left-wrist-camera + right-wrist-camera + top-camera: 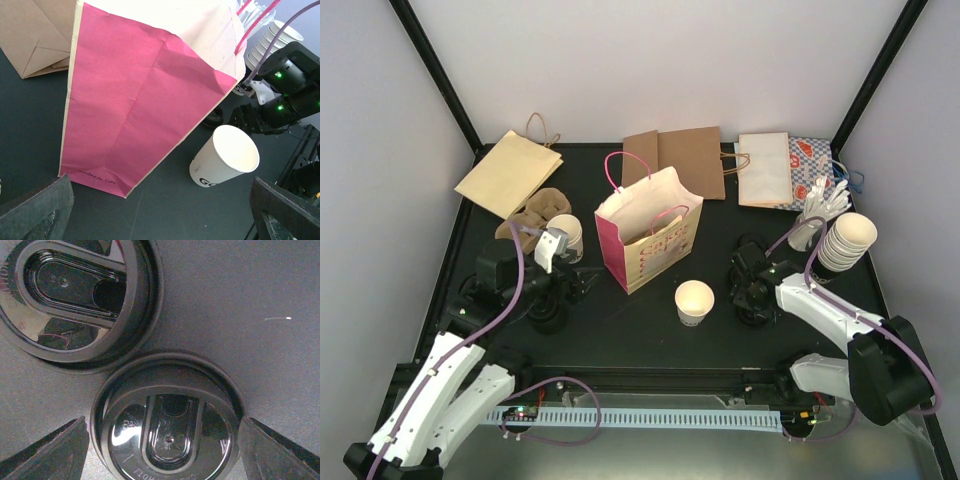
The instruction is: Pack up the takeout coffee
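Straddling the black round plastic lid [167,405], the right tool [165,440] may be gripping it, I cannot tell; lifting could drag the neighbouring black lid [75,290] at eleven o'clock. Meanwhile the left tool [160,210] gapes wide, empty.

A robot lab test booth: plain white walls [620,60] and black frame posts [435,70] rise behind the pink bag [650,245], enclosing its black table [650,345].

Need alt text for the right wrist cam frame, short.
A black round plastic lid lies flat on the dark grey table, centred low between the two dark fingers, which stand wide apart in the bottom corners. A second black round lid lies at upper left, partly cut off.
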Motion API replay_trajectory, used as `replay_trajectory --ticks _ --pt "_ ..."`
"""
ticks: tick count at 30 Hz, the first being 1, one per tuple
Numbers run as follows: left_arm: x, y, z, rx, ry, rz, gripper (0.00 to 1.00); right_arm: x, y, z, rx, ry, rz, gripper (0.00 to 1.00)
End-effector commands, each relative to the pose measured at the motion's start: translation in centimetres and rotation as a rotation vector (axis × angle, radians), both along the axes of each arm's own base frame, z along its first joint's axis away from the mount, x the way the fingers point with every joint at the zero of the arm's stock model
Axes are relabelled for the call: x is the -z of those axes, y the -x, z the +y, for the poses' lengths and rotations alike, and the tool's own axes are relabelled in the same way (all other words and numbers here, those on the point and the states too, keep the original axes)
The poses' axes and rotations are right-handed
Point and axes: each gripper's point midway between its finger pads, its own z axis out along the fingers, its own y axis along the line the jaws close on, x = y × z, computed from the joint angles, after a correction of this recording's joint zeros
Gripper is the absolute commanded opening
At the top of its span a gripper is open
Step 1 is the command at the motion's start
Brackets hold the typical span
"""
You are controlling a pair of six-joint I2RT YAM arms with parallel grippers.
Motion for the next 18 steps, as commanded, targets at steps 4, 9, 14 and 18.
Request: replay_trajectory --ticks 4,9,14,18 --pt "-0.28 0.00 -0.26 0.016 0.008 -0.008 0.99 1.03 0.54 -0.33 0.019 -0.004 0.017 0.88" --pt "-0.19 -0.02 -0.31 0.018 0.008 -0.004 0.99 0.59 0.56 -0.63 0.026 0.004 0.005 0.88" --pt "-0.14 -0.04 -0.33 0.018 0.008 -0.003 0.99 1.18 1.16 -0.44 0.033 -0.020 0.017 0.86" --pt "-0.13 -0.02 -0.37 0.022 0.007 -0.001 0.99 1.43 1.34 -0.44 0.035 -0.022 0.025 0.83"
